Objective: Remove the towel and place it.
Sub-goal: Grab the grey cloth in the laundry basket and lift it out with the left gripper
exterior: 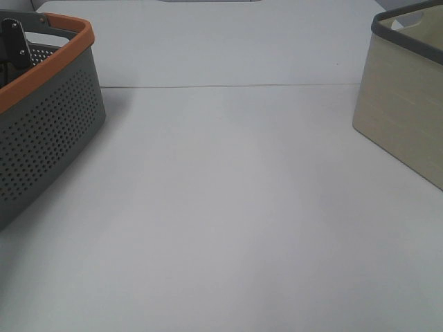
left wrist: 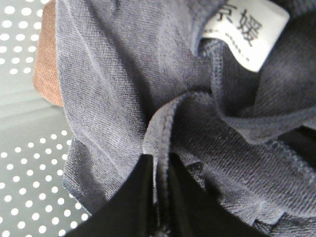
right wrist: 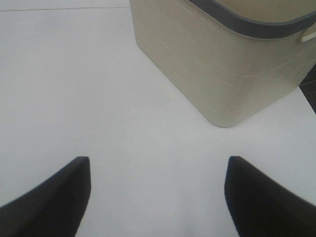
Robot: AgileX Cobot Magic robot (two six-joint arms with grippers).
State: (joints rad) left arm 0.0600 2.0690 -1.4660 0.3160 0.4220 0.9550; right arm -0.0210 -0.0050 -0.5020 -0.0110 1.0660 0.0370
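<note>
Where the towel (left wrist: 113, 98) sits: bunched inside the grey basket (exterior: 48, 131), tag (left wrist: 247, 29) showing.
Left gripper (left wrist: 160, 168): jaws pressed together on a hemmed fold.
Right gripper (right wrist: 158, 192): jaws spread, holding nothing, over the table (exterior: 228, 207) near the beige basket (exterior: 401, 117).
Handling: lift straight up to clear the orange rim (exterior: 48, 64); the pinch looks thin, so go slowly and watch for slipping.

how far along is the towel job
Done: the left gripper is shut on a fold of the towel. In hand: that grip, with the towel inside the grey basket. Left: lifting it out and setting it down. The right gripper hangs open over the table near the beige basket.
</note>
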